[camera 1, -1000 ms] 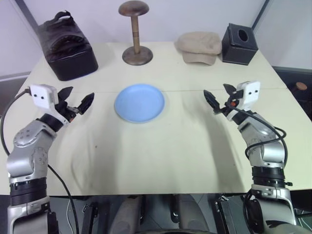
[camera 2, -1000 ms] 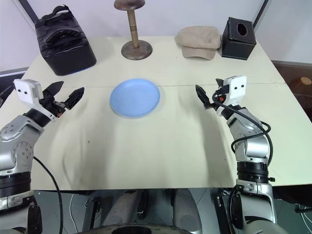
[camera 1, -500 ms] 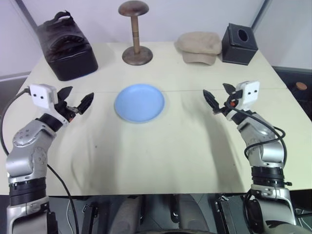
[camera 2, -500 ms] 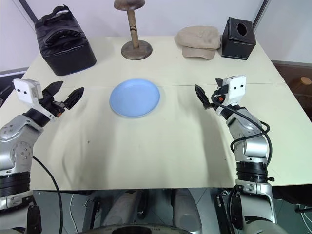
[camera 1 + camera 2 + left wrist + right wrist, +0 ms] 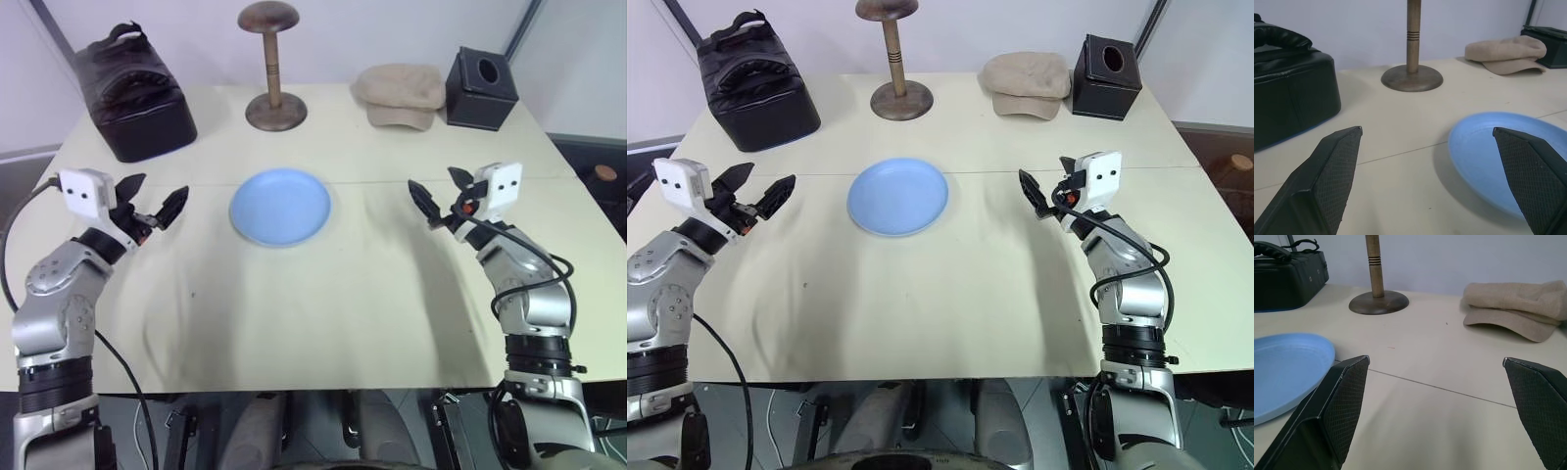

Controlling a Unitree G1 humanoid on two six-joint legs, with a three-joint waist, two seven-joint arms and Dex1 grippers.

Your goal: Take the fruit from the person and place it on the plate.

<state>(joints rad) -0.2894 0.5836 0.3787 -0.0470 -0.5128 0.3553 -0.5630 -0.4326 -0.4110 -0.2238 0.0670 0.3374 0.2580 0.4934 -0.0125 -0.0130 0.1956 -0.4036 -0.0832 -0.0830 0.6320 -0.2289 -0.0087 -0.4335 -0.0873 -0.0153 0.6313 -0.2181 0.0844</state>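
The light-blue plate (image 5: 280, 206) lies bare on the cream table, a little left of centre. My left gripper (image 5: 152, 196) hovers to the left of it, fingers spread wide and holding nothing. My right gripper (image 5: 441, 192) hovers to the right of the plate, also open and holding nothing. In the left wrist view the plate (image 5: 1503, 152) sits past the right fingertip (image 5: 1530, 176). In the right wrist view the plate (image 5: 1283, 364) shows beside the left fingertip (image 5: 1342, 406). The fruit and the person are out of view.
Along the table's far side stand a black bag (image 5: 132, 93), a brown wooden hat stand (image 5: 274, 69), a beige cap (image 5: 400, 95) and a black tissue box (image 5: 481, 88). The table's edges (image 5: 578, 166) drop off at both sides.
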